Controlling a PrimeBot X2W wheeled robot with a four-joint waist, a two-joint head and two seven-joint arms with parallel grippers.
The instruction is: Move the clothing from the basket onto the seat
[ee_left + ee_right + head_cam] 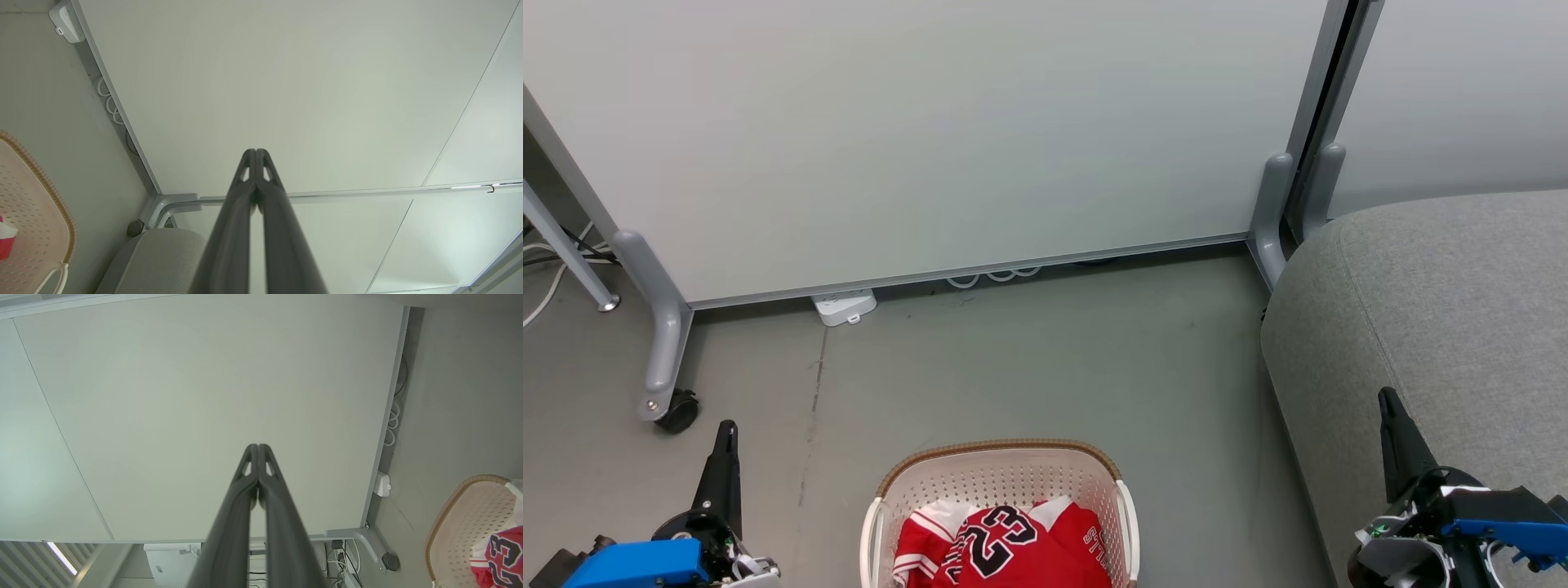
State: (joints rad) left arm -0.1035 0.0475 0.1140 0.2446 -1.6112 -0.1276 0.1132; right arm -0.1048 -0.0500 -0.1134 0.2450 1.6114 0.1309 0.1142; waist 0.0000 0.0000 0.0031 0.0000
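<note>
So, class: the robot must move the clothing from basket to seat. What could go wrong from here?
Both the left gripper and right gripper are shut; reaching in like that would likely just push cloth. The clothing lies bunched, so one pinch might lift only part. The seat has a rounded edge; cloth dropped there could slide to the floor.

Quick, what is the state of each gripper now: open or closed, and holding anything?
Left gripper: closed, holding nothing.
Right gripper: closed, holding nothing.
</note>
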